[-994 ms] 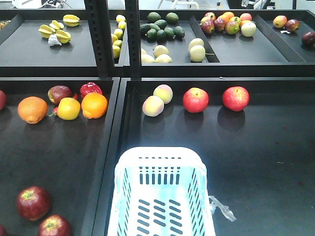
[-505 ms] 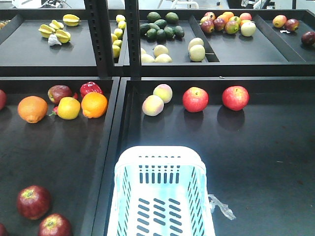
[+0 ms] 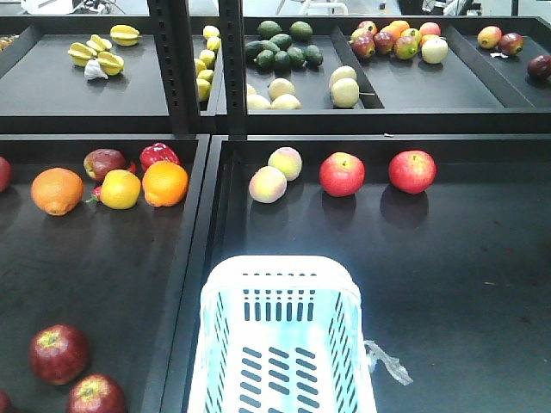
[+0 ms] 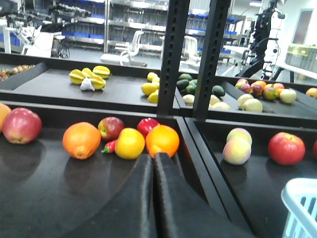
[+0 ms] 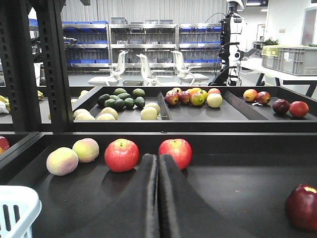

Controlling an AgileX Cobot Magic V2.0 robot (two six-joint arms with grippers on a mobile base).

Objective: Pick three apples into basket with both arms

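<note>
I'm watching the left gripper (image 4: 153, 163) pinching closed on nothing, the right gripper (image 5: 158, 161) doing likewise. The basket (image 3: 280, 268) is sitting near two dark apples (image 3: 58, 354).

At bottom centre we see the pale blue-white basket (image 3: 280, 277), with clear film (image 3: 389, 363) trailing off its right side. At lower left, two dark red apples (image 3: 58, 354) lie near each other. Two oranges (image 3: 57, 191) sit at mid-left.
</note>
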